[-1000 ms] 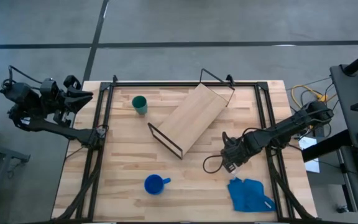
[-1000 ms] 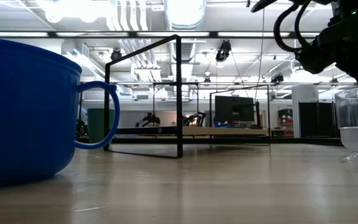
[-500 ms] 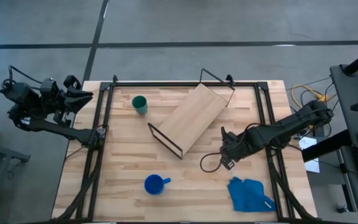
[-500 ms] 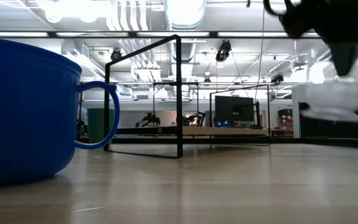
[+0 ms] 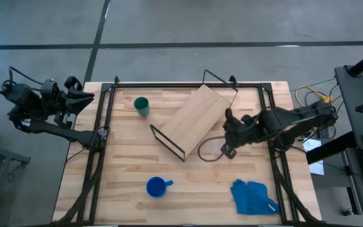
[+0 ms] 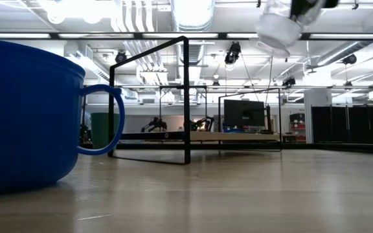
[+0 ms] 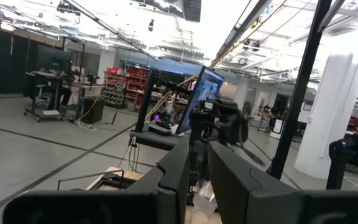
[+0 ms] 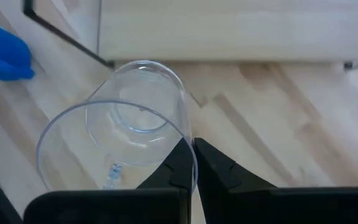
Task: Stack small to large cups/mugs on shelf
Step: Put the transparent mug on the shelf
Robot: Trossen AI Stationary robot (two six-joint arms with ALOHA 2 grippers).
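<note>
My right gripper [image 5: 225, 140] is shut on the clear glass cup [image 8: 129, 134], held in the air just off the near right side of the shelf [image 5: 197, 120]. The cup also shows at the top of the low view [image 6: 278, 26]. The shelf, a light-wood board with black wire end frames, lies askew mid-table. The dark green cup [image 5: 142, 105] stands on the table left of the shelf. The blue mug [image 5: 156, 186] stands near the front edge. My left gripper [image 5: 86, 96] is slightly open and empty, beyond the table's far left corner. My right gripper pinches the glass cup's wall at its rim [image 8: 189, 147], one finger inside the cup and one outside. The fingers slant down toward the shelf. The cup is lifted clear of the table and tilted, its mouth toward the gripper and its base away.
A crumpled blue cloth [image 5: 254, 197] lies at the table's near right corner. A black frame [image 5: 106, 120] runs along the table's sides. A dark cable loop [image 5: 208, 152] hangs by my right gripper. Bare wood lies between the shelf and the blue mug.
My right gripper has risen and gone toward the far edge, up to the shelf, carrying the glass cup. The cup stood on the table at first and is now lifted clear and tilted, high above the tabletop.
</note>
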